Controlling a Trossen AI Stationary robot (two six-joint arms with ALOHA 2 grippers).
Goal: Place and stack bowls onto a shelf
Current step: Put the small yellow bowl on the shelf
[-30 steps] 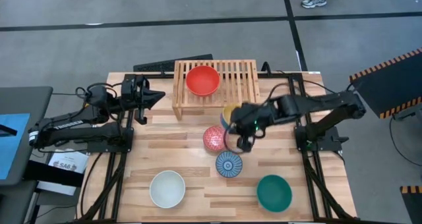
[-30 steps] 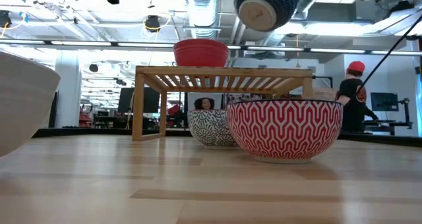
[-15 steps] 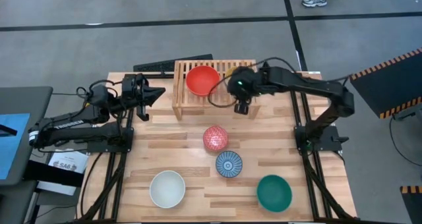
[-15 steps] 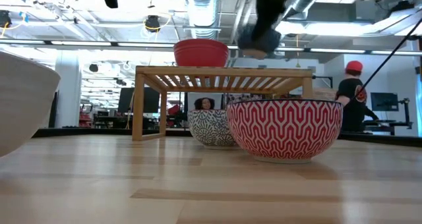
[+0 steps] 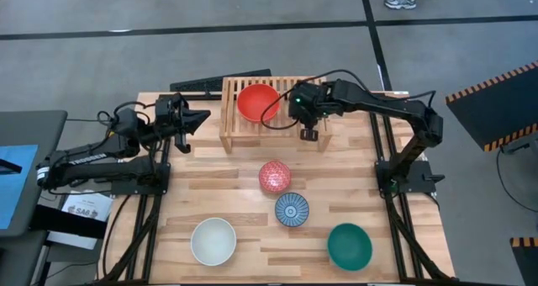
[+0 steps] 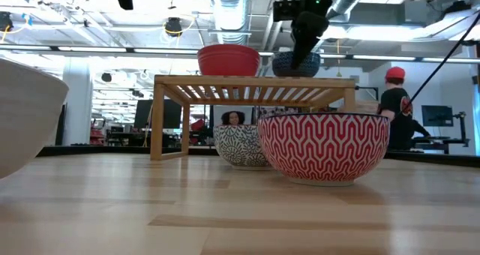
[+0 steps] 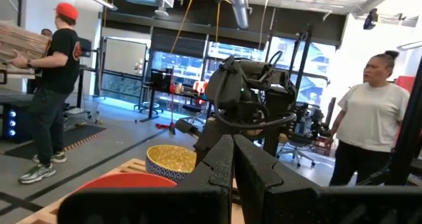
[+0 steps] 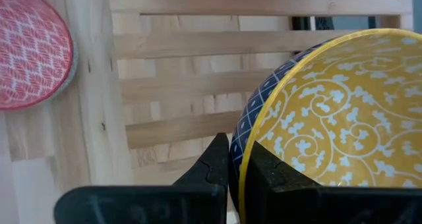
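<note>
6 bowls: 4 sit on the counter, 2 are at the shelf.
Front row: the white bowl is near the counter's front edge toward the left, and the teal green bowl is toward the right, well apart from it.
Middle: the blue-and-white striped bowl sits just in front of the pink-red patterned bowl; in the low view the striped one stands upright, with the pink-red one partly hidden behind it.
Shelf: light wood with a slatted top, standing at the back of the counter.
Red bowl: the red bowl rests upright on the left half of the shelf top.
Yellow patterned bowl: the yellow patterned bowl, dark blue outside, is on the right half of the shelf, beside the red bowl and apart from it; in the low view its base looks level with the slats, but I cannot tell if it bears on them.
Right pincer: the right pincer is over the right half of the shelf, fingers narrow and clamped on the yellow bowl's rim, 1 inside and 1 outside.
Left pincer: the left pincer hangs above the counter's back left corner, just left of the shelf, fingers pressed together and holding nothing.
Beyond: 2 people stand in the room behind.
</note>
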